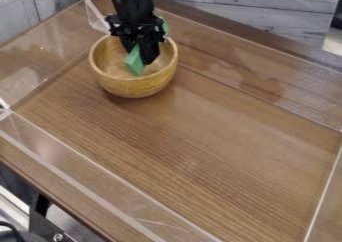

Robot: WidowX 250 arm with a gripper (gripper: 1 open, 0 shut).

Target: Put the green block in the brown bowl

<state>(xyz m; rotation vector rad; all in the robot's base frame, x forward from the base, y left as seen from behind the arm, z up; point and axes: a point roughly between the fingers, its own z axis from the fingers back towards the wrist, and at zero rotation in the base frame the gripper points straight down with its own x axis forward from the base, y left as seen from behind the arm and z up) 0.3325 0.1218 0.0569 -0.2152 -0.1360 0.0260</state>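
- While the black gripper (139,48) reaches down over the far rim of the brown bowl (132,78), its fingers are clamped on the green block (138,58).
- Tilted, the block hangs inside the bowl (its lower end is close to the bowl's floor; contact cannot be told).
- At the far left, the bowl sits on the wooden table (201,136).

Soft even light, slight blur
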